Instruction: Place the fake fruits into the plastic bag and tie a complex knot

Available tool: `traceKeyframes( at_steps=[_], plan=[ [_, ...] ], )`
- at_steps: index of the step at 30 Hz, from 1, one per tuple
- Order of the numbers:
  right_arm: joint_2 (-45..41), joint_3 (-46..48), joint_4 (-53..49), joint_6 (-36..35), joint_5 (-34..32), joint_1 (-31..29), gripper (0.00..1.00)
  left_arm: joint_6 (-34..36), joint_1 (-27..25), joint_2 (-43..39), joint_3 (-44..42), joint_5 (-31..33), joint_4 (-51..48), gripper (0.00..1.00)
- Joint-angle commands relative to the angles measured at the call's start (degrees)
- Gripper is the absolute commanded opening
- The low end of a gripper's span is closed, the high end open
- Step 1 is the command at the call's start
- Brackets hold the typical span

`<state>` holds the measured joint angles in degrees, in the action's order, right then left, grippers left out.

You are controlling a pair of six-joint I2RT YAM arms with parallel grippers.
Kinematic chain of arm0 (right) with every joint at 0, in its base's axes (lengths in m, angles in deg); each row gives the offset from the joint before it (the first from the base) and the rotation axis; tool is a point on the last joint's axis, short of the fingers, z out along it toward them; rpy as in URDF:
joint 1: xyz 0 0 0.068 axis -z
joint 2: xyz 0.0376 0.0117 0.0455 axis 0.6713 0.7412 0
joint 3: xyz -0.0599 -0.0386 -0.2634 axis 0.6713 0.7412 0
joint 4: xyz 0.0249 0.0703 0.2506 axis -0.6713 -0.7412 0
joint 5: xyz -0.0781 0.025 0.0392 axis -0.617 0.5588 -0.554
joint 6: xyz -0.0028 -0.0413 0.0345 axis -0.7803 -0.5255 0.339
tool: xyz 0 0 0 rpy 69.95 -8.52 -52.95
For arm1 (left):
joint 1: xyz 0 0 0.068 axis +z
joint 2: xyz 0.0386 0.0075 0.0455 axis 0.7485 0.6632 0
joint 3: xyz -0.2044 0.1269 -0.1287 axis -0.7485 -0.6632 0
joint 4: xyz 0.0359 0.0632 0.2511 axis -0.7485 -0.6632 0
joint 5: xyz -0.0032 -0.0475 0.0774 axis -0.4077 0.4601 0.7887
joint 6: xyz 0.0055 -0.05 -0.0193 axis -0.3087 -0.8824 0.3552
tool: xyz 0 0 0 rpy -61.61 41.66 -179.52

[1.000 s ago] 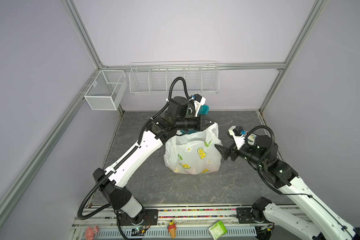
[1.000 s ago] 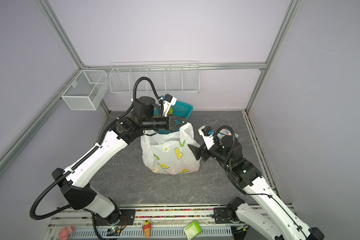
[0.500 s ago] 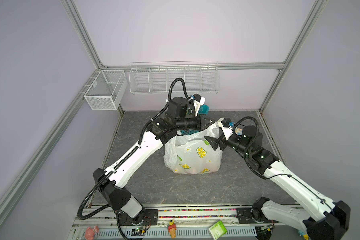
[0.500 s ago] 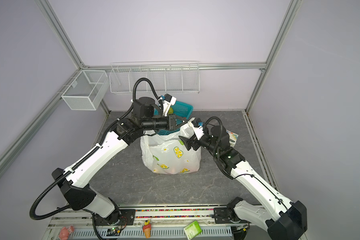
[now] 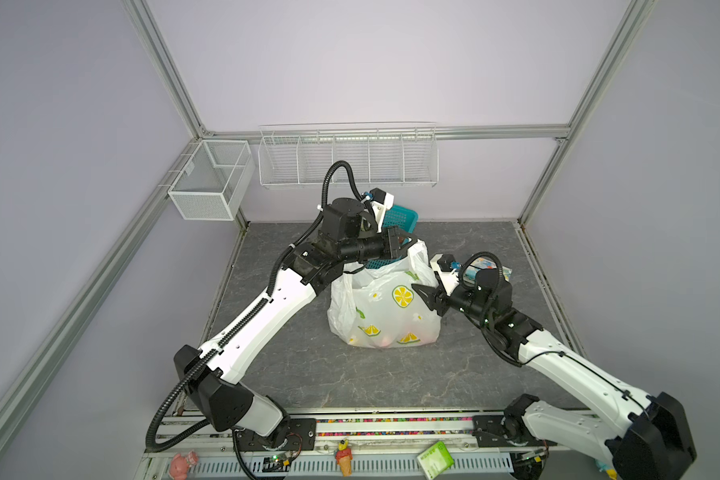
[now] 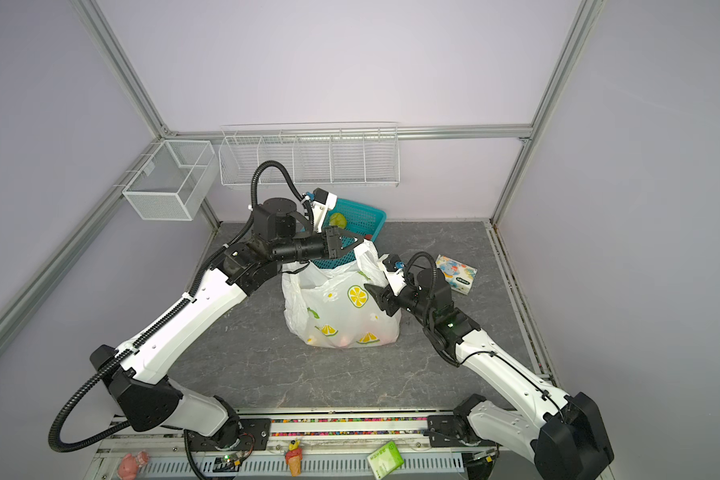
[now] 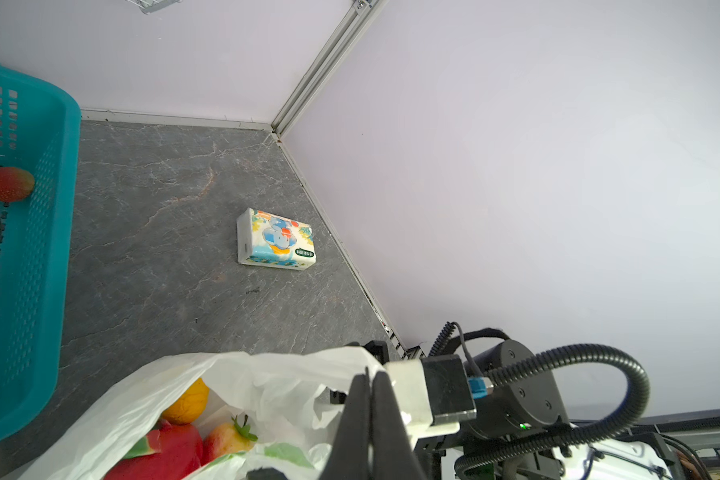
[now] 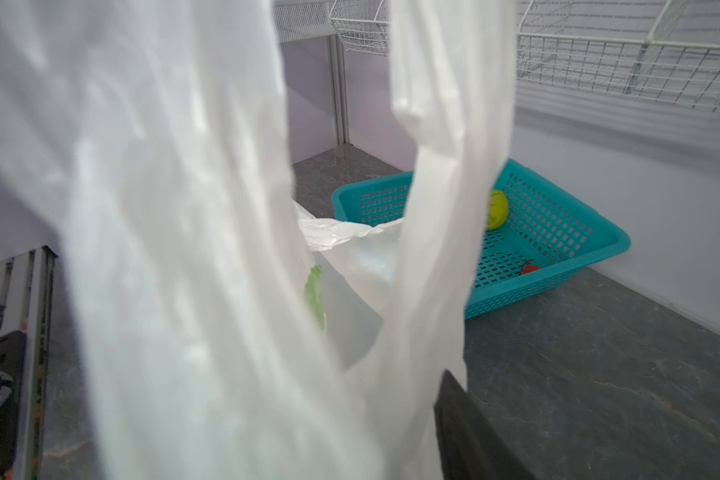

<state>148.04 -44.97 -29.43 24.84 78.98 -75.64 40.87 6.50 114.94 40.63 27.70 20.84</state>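
Lilac walls and aluminium posts close in a grey marbled worktop (image 5: pixel 308 374). A wire rack (image 5: pixel 348 160) hangs on the back wall at 12 o'clock and a mesh box (image 5: pixel 208 187) at 10.

The bag (image 5: pixel 375 316) stands mid-worktop in both top views, its mouth slack. Through its film I make out only yellow and pink blurs low down. My left wrist camera looks into the mouth. An orange (image 7: pixel 186 401), a dragon fruit (image 7: pixel 163 453) cut off by the frame edge and a pale strawberry (image 7: pixel 225 440) lie inside. Anything else is under folds.

The left tool (image 5: pixel 413 242) is clenched on the bag's handle at the bag's 1 o'clock, holding it up. The right tool (image 5: pixel 421 297) sits against the bag at its 3 o'clock with jaws apart. On my right wrist camera, film fills most of the frame and only one finger (image 8: pixel 466 436) shows, so I cannot tell whether any film lies between the jaws.

The basket (image 6: pixel 362 220), at the bag's 12 o'clock, is half hidden by the left arm. It holds a green fruit (image 6: pixel 337 219) and a red lychee-like fruit. A packet (image 6: pixel 456 272) lies at the bag's 2 o'clock.
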Motion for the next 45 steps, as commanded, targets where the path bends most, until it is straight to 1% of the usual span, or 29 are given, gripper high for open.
traceKeyframes(
  at_steps=[1, 2, 4, 5, 9, 11, 14, 16, 17, 19, 20, 21, 24, 26, 28, 29, 32, 35, 36, 38, 41, 44, 45],
  plan=[
    [-0.4, -2.1, 3.3, 0.1, -4.7, -2.4, 0.94, -1.6, 0.1, -1.6, -0.9, -0.4, 3.3, 0.0],
    [-0.1, -2.8, 4.2, 0.0, -6.0, -2.9, 1.0, -1.8, 0.1, -1.7, -1.0, -0.6, 3.4, 0.0],
    [0.8, -3.6, 6.3, 0.5, -10.1, -3.7, 0.92, -2.2, 0.1, -1.9, -1.3, -0.8, 3.7, 0.0],
    [1.3, -3.9, 7.9, 1.1, -12.1, -3.8, 0.9, -2.5, 0.1, -2.1, -1.5, -0.9, 4.0, 0.0],
    [4.6, -5.2, 14.5, 2.8, -18.4, -4.3, 0.89, -4.3, 0.2, -2.5, -2.4, -1.3, 5.3, 0.0],
    [6.8, -6.5, 16.5, 2.5, -19.3, -4.8, 0.89, -5.6, 0.1, -2.9, -2.9, -1.3, 6.2, 0.0],
    [10.0, -8.2, 19.7, 2.2, -20.9, -5.8, 0.91, -7.8, 0.1, -3.4, -3.8, -1.8, 8.0, 0.0],
    [11.5, -9.8, 21.2, 1.8, -20.4, -6.1, 0.99, -9.1, 0.1, -3.7, -4.2, -1.9, 8.7, 0.0],
    [12.1, -10.2, 21.5, 1.3, -19.9, -6.2, 0.89, -9.4, 0.1, -3.9, -4.2, -1.6, 8.7, 0.0],
    [12.3, -9.2, 21.6, 0.5, -19.0, -6.2, 0.67, -9.0, 0.2, -4.5, -3.9, 0.3, 8.1, 0.0],
    [12.1, -7.6, 21.7, 0.2, -18.4, -6.2, 0.59, -8.2, 0.4, -4.8, -3.6, 1.1, 7.4, 0.0],
    [11.5, -5.6, 22.2, 0.3, -17.8, -6.2, 0.52, -7.3, 0.8, -5.2, -3.2, 2.2, 6.6, 0.0],
    [9.5, -1.3, 23.4, 0.4, -14.8, -5.8, 0.37, -4.9, 2.6, -6.0, -2.9, 4.7, 5.3, 0.0],
    [8.4, 0.3, 23.4, 0.4, -12.9, -5.7, 0.25, -3.1, 3.7, -6.0, -3.0, 5.0, 5.0, 0.0],
    [7.4, 1.0, 22.7, 0.1, -10.6, -5.4, 0.16, 0.0, 4.4, -5.7, -2.8, 4.4, 4.5, 0.0],
    [7.0, 1.0, 22.0, 0.0, -9.8, -5.3, 0.13, 1.9, 4.5, -5.7, -2.6, 4.2, 4.0, 0.06],
    [6.7, 0.4, 20.1, -0.6, -7.0, -5.0, 0.09, 10.7, 4.6, -5.8, -1.7, 2.4, 3.1, 0.27],
    [6.7, -0.3, 18.4, -0.8, -4.8, -4.4, 0.07, 21.3, 4.7, -5.9, 1.0, -0.7, -1.5, 0.47],
    [6.6, -0.3, 18.3, -0.7, -4.1, -4.1, 0.07, 24.3, 4.7, -5.7, 2.2, -1.2, -3.8, 0.51],
    [6.6, -0.5, 17.9, -0.6, -2.9, -3.7, 0.07, 30.6, 4.7, -5.0, 4.7, -2.8, -9.1, 0.56],
    [6.7, -1.0, 17.2, -0.2, -1.9, -3.0, 0.07, 40.2, 4.7, -4.3, 7.5, -5.2, -16.8, 0.58],
    [6.6, -1.5, 16.5, 0.1, -0.6, -2.3, 0.07, 48.8, 4.7, -4.5, 8.3, -6.1, -21.2, 0.64],
    [6.6, -1.5, 16.4, 0.3, -0.2, -2.1, 0.07, 51.2, 4.7, -4.4, 8.3, -5.9, -22.1, 0.68]
  ],
)
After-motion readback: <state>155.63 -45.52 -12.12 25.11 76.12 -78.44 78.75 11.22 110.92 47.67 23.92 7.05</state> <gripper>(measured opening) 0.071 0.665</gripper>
